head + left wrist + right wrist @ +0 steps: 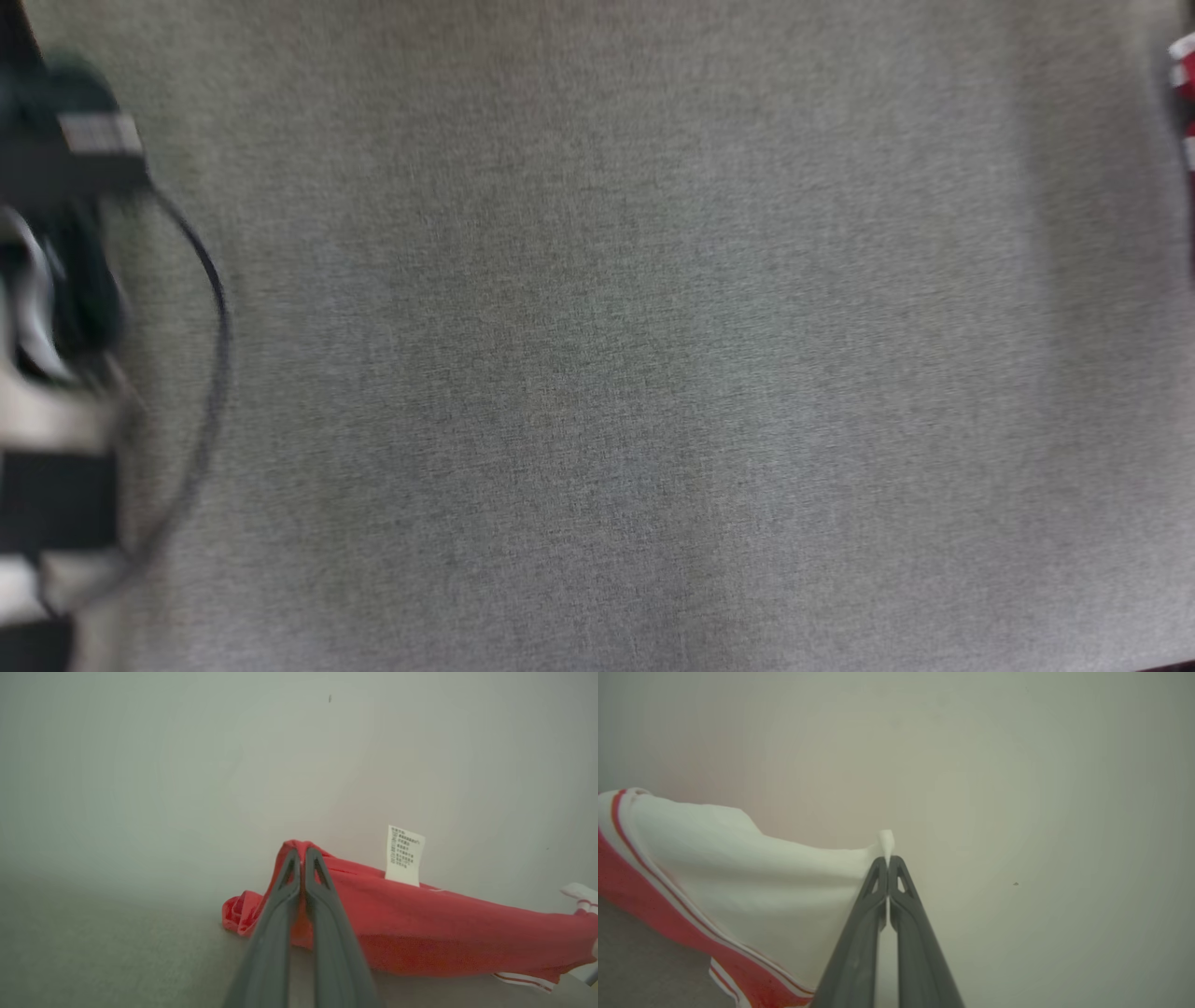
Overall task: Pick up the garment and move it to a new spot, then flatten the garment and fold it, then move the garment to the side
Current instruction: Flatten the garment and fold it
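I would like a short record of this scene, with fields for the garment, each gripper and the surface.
garment: red and white, with striped trim, held at two places
label: white, standing up from the red cloth
left gripper: fingers shut on a red fold
right gripper: fingers shut on a white edge
surface: grey woven cloth
unclear: the head view is blurred

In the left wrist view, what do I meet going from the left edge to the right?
Bunched red end of the garment → left gripper, shut on the red cloth → white care label → white striped trim at the right edge.
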{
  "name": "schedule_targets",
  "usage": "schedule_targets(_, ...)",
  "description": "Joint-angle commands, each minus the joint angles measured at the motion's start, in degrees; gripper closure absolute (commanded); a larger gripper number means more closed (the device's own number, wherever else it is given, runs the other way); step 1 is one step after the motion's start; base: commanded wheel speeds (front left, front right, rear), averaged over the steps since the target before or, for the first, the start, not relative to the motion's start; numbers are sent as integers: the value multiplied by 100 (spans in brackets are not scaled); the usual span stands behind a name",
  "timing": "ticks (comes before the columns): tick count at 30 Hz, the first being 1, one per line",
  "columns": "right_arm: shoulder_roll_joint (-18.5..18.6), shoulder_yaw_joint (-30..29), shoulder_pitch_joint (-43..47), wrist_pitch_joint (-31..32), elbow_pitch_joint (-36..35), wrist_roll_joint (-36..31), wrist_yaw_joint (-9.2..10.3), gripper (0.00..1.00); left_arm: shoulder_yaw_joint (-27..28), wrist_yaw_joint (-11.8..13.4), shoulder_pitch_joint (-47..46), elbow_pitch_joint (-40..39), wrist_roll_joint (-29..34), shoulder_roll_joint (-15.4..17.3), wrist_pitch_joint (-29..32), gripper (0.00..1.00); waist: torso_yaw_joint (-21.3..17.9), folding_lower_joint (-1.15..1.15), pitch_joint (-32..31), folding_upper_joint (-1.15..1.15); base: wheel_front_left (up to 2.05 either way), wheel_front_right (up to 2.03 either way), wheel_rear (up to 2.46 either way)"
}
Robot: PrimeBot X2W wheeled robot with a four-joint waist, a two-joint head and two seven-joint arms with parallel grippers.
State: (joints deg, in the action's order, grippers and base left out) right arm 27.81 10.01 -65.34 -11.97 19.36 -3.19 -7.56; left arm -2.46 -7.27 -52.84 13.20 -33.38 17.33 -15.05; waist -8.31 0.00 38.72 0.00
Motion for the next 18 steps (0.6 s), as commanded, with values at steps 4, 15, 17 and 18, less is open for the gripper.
schedule_targets(4,409,-20,1388,773,-944,673,17,100,406,-16,1338,-55,102,-513,-16,100,148,0,-905,0,0,0,0)
schedule_targets(15,788,-1,4448,3325,-2955,2340,17,100,838,-14,3366,328,92,-1279,-17,100,107,0,-2147,0,0,0,0)
schedule_targets(17,777,-31,4657,3568,-3054,2477,17,100,873,-15,3488,370,49,-1315,-17,100,111,0,-2242,0,0,0,0)
schedule_targets(18,804,-28,4864,3803,-3167,2592,17,100,909,-15,3601,395,11,-1350,-17,100,114,0,-2321,0,0,0,0)
